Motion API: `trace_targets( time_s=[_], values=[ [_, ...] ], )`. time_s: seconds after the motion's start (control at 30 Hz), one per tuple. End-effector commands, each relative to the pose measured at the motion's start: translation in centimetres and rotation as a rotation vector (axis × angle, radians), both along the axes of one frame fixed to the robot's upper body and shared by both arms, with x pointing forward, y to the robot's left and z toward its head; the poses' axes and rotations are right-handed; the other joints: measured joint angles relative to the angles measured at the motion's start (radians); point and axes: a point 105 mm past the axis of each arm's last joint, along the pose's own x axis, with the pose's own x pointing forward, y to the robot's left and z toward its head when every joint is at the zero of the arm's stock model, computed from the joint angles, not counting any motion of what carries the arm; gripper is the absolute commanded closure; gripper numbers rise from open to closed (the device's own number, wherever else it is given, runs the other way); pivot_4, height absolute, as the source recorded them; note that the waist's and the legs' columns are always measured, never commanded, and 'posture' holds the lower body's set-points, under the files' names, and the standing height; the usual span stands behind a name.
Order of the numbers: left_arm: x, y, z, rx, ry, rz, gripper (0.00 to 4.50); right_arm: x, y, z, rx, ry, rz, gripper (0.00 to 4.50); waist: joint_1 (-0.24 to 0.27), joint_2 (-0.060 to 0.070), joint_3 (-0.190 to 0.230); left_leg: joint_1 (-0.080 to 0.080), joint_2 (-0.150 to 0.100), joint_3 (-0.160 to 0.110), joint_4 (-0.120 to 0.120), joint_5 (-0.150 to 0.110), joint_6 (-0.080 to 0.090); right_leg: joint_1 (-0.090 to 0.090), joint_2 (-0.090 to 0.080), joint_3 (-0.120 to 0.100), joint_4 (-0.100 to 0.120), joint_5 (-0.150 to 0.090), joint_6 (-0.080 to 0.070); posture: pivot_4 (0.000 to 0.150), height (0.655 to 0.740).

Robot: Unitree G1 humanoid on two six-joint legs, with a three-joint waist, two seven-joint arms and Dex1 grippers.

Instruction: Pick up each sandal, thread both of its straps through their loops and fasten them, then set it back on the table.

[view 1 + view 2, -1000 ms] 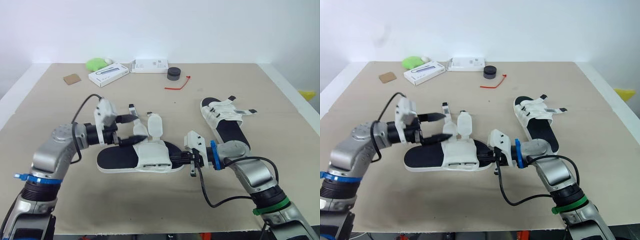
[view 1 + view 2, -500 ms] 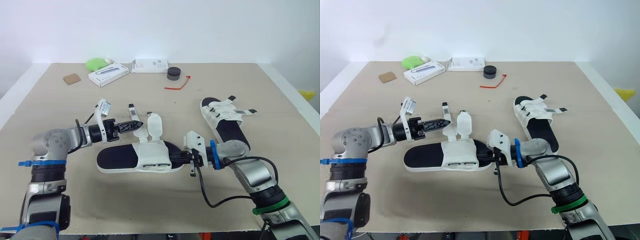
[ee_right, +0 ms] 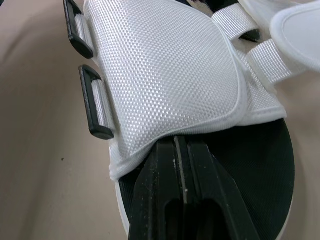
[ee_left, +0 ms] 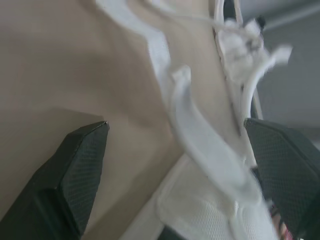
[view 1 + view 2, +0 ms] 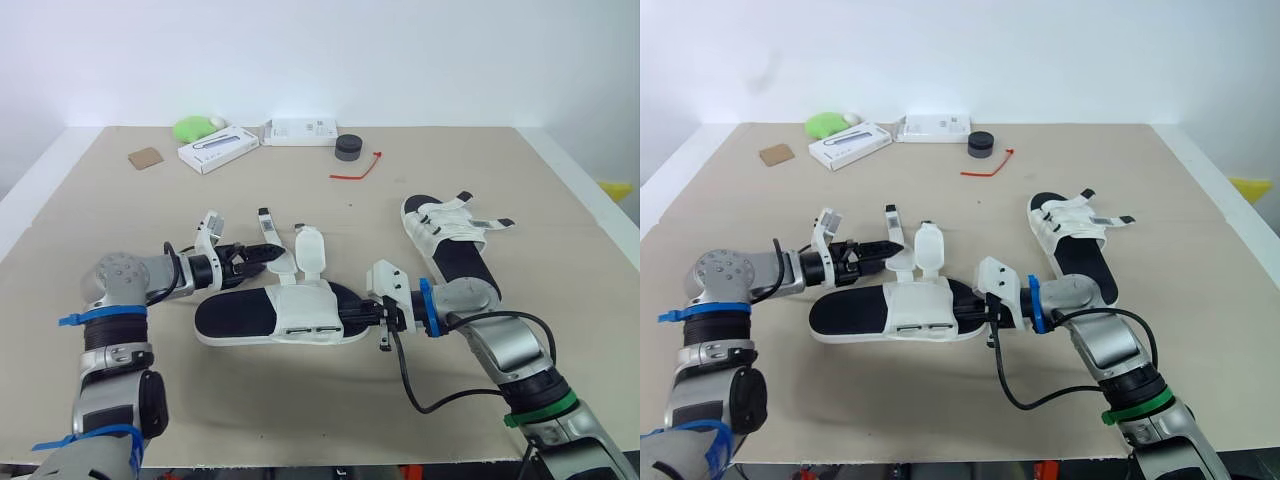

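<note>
While the near sandal [image 5: 275, 318] lay flat on its sole at the middle of the tabletop [image 5: 300, 420], both arms were at it from opposite sides. The right gripper [image 3: 181, 150] had its two fingers pressed together, their tips tucked beneath the edge of the white mesh upper [image 3: 160, 75] and resting on the black footbed; whether any fabric was caught between them could not be made out. Two black loops [image 3: 95, 107] sat along the side of the upper facing the robot. The loose straps [image 5: 310, 250] stood up and fanned out on the far side of the upper, away from the loops. The left gripper [image 5: 268, 256] was held low at those straps with its fingers spread wide. In the left wrist view one white strap [image 4: 200, 150] ran between them, clear of both pads. It appeared to be the strap nearest the left arm, though the blur there left this uncertain. The second sandal [image 5: 450, 250] lay on the tabletop well apart to the robot's right. Its white straps were drawn across the foot, and their dark-tipped ends pointed outward. Along the far edge of the tabletop were a green object [image 5: 195, 127], a white box [image 5: 217, 149] with a dark panel, a second white box [image 5: 300, 131] and a small black round item [image 5: 348, 146]. A red tie [image 5: 357, 170] lay just before the black item, and a brown card [image 5: 144, 157] lay at the far left.
</note>
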Motion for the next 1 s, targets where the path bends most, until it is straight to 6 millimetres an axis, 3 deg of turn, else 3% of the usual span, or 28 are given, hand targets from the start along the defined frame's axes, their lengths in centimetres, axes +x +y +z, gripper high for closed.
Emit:
trace_targets(
  time_s=[0.03,0.4,0.43,0.5,0.77,0.9,1.0],
  values=[
    [1.3,0.3,0.9,-0.068,0.009,0.063,0.0,0.2,0.2,1.1,0.015,-0.05,0.019,4.46,-0.001,0.0,0.0,0.0,0.0,0.0,0.0,0.0,0.0,0.0,0.0,0.0,0.0,0.0,0.0,0.15,0.74],
    [2.8,-2.5,2.1,-0.218,0.051,0.034,0.0,0.4,0.2,1.3,0.012,-0.06,0.02,4.46,-0.001,0.0,0.0,-0.001,-0.002,0.0,0.0,0.001,-0.001,0.0,-0.001,0.0,0.0,0.001,0.001,0.15,0.74],
    [2.9,-2.7,2.0,-0.223,0.059,0.031,0.4,0.4,0.2,1.4,0.012,-0.06,0.02,4.5,-0.002,0.0,0.0,-0.001,-0.003,0.0,0.0,0.001,-0.001,0.0,-0.001,0.0,0.0,0.001,0.001,0.15,0.74],
    [2.8,-3.1,2.2,-0.23,0.056,0.012,0.79,0.4,0.2,1.3,0.01,-0.061,0.021,4.5,-0.002,0.0,0.0,0.0,-0.003,0.0,0.0,0.001,-0.001,0.0,-0.001,0.0,0.0,0.001,0.001,0.15,0.74],
    [3.0,-2.8,2.4,-0.215,0.061,-0.007,4.43,0.4,0.3,1.4,0.009,-0.061,0.025,4.5,-0.002,0.0,0.0,-0.001,-0.004,0.0,0.0,0.001,-0.001,0.0,-0.001,0.0,0.0,0.001,0.001,0.15,0.74],
    [3.2,-2.1,3.0,-0.165,-0.023,0.001,4.48,0.4,0.3,1.3,0.007,-0.061,0.026,4.5,-0.002,0.0,0.0,-0.001,-0.004,0.0,0.0,0.001,-0.001,0.0,-0.001,0.0,0.0,0.001,0.001,0.15,0.74],
    [2.8,-2.1,4.0,-0.032,-0.206,-0.031,4.48,0.4,0.2,1.3,0.005,-0.061,0.025,4.5,-0.002,0.0,0.0,-0.001,-0.003,0.0,0.0,0.001,-0.002,0.0,-0.001,0.001,0.0,0.001,0.001,0.15,0.74]
  ],
)
